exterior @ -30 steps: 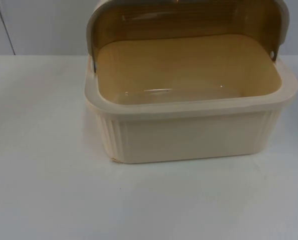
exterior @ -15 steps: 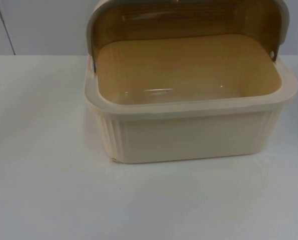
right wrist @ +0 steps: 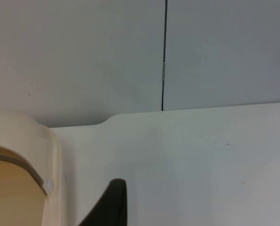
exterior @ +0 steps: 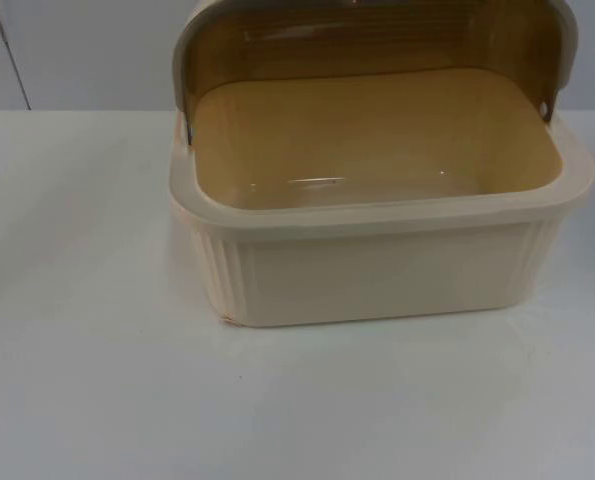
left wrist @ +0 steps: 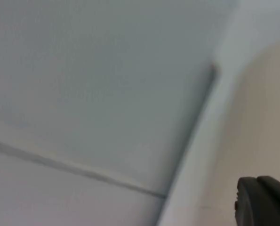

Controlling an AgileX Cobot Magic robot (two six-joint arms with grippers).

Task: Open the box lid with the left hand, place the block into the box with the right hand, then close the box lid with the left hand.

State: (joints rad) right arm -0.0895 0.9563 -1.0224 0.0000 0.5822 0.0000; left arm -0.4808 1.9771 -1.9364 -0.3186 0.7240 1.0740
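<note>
- Nothing has moved since earlier: your cream ribbed plastic box sits at the white table's far edge, amber lid raised.
- Left gripper and right gripper: you cannot tell whether either is spread or pressed together.

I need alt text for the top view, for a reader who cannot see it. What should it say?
A cream box with ribbed walls stands on the white table, its lid swung up at the back. The tan inside looks empty, and a grey partition wall rises behind.
</note>
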